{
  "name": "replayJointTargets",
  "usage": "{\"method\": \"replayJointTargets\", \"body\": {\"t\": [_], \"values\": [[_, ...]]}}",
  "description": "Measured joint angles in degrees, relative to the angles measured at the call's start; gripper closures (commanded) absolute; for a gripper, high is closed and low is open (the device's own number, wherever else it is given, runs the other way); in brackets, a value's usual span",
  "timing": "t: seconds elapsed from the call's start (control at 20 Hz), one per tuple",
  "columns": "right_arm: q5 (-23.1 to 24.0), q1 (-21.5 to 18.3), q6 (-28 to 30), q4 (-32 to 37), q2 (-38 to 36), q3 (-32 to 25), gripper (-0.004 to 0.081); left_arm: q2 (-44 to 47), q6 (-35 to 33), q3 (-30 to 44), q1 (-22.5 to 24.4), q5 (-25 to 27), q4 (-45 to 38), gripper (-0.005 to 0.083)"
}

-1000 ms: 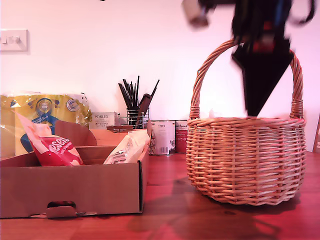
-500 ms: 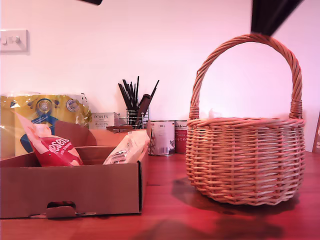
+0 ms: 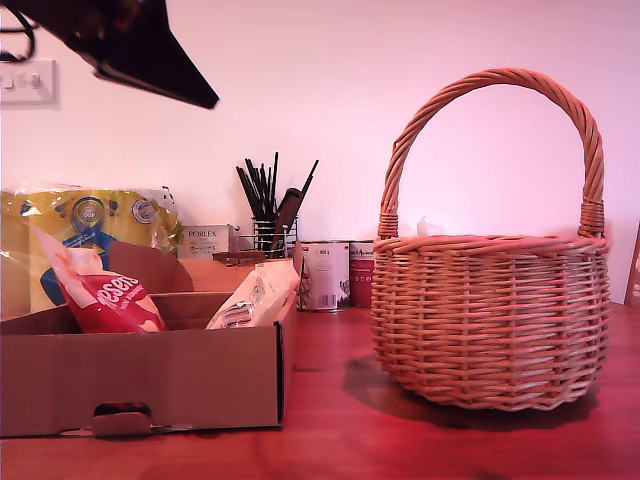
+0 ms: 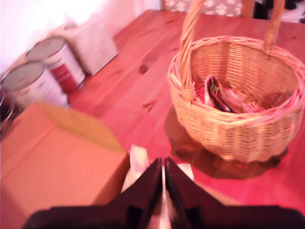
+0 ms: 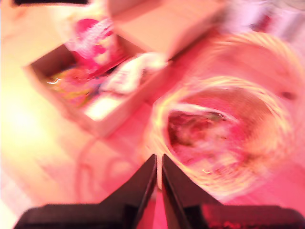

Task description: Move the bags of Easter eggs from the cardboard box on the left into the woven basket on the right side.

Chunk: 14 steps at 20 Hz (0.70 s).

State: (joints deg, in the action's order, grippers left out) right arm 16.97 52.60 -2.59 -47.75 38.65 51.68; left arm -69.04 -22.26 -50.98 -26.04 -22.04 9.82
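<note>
- Though pressed nearly together with only a sliver of gap, gripping nothing: my first gripper (image 4: 163, 164), poised over a pale wrapper (image 4: 138, 160) beside a brown flap of the cardboard box (image 4: 57, 152).
- Likewise pinched to a thin slit and empty: my second gripper (image 5: 158, 160), high above the table, view heavily blurred.
- Just one arm (image 3: 130, 50) in the exterior view, dark, at that view's upper left; impossible to tell which of the two.
- Two bags upright in the box (image 3: 150, 385) at the exterior view's left: one red-and-white bag (image 3: 105, 295), one white bag (image 3: 255, 297) leaning on the side wall nearest the basket.
- One woven basket (image 3: 490, 320) at the exterior view's right, well apart from the box; crumpled reddish wrappers (image 4: 224, 98) on its floor, number unclear.
- Two tins (image 3: 325, 273) behind, between box and basket.
- One yellow-and-blue towel pack (image 3: 90, 225) behind the box.
</note>
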Motion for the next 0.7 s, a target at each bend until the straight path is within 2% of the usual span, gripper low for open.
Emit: {"method": "replayJointTargets", "body": {"t": [0.05,0.1,0.15,0.2,0.25,0.3,0.35,0.5,0.7], "values": [[0.1,0.0,-0.2,0.0,-3.1,-2.7,0.0783,-1.6,-1.2,0.0,0.0,0.0,-0.9,0.0696],[0.1,0.0,-0.2,-0.5,-5.5,-4.9,0.0783,-3.4,-4.3,0.0,0.1,0.0,-1.2,0.0541],[0.1,0.0,-0.2,-1.5,-7.8,-6.4,0.0783,-5.5,-6.2,0.0,0.2,0.1,-1.4,0.031],[0.1,0.0,-0.2,-2.3,-9.4,-6.9,0.0783,-7.6,-10.0,0.0,0.2,1.1,-1.8,0.0137],[0.1,0.0,-0.2,-2.7,-10.4,-6.9,0.0783,-9.4,-15.4,0.0,0.2,2.7,-2.6,0.0037],[0.1,0.0,-0.2,-3.0,-10.8,-6.9,0.0783,-10.7,-17.0,0.0,-0.1,4.6,-3.7,0.0002],[0.1,0.0,-0.2,-3.2,-10.8,-6.9,0.0783,-11.5,-17.4,0.0,-0.2,6.0,-4.7,0.0003],[0.1,0.0,0.0,-3.3,-10.4,-6.9,0.0783,-13.1,-17.1,0.0,-0.3,6.7,-5.2,0.0003],[0.1,0.0,1.1,-2.8,-10.4,-6.9,0.0783,-18.3,-12.1,0.0,-0.4,6.6,-5.4,0.0003]]}}
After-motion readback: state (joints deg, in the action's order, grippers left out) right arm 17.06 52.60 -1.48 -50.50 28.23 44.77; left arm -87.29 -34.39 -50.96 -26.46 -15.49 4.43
